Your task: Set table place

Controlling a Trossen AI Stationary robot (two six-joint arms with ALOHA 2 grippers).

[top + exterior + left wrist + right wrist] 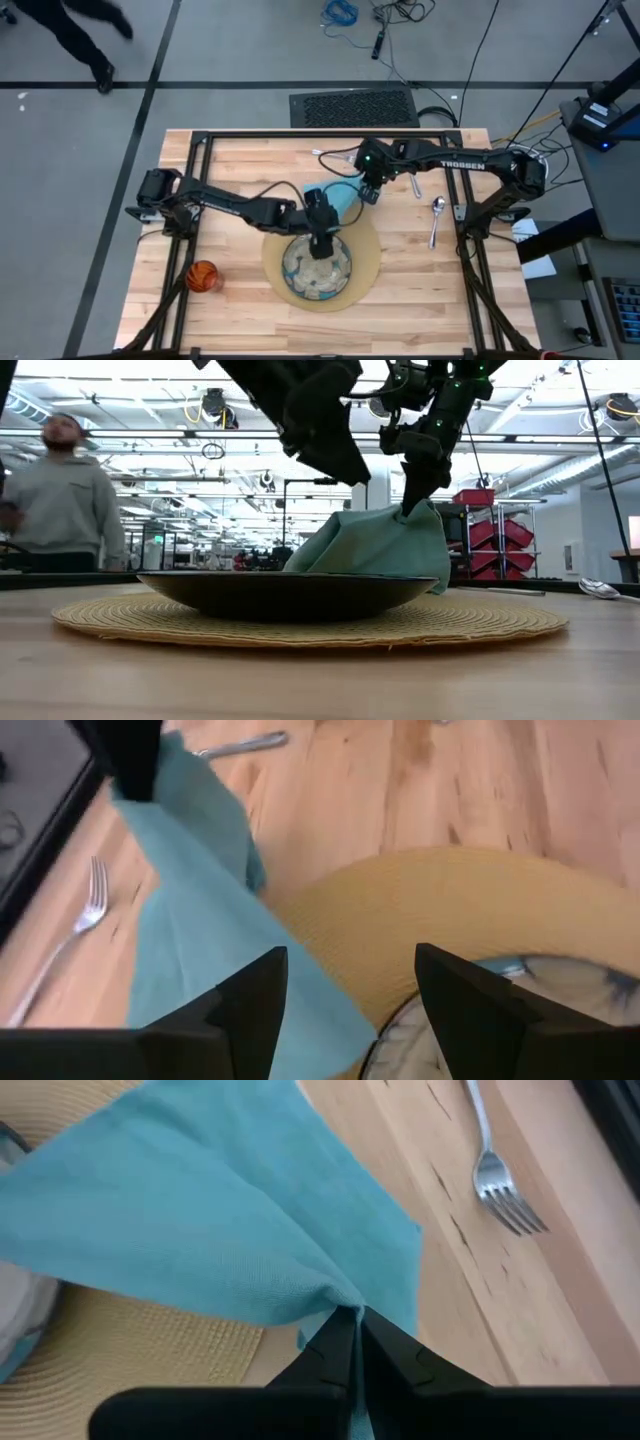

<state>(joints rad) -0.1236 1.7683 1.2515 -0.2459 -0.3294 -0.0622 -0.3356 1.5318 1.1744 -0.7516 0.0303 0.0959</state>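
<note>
The light-blue napkin (343,203) is held up by my right gripper (371,192), which is shut on it beyond the far edge of the round tan mat (368,250). The napkin drapes like a tent behind the plate (285,595) in the low view (380,545). Its lower end reaches the mat in the left wrist view (300,1010). My left gripper (350,1010) is open and empty, hovering over the far rim of the greenish plate (316,268) on the mat. The orange cup (202,276) stands on the table at the near left. My right gripper pinches a gathered fold of the napkin (335,1302) between its two fingers, coming from above and pointing down. The cloth hangs below the fingers in slack folds. Its top is lifted, and its lower part (300,1020) lies at the mat's far edge.
A fork (500,1180) lies near the table's far edge, close to the black frame. A spoon (436,215) and a knife (415,185) lie to the right of the mat. A person (60,500) stands beyond the table.
</note>
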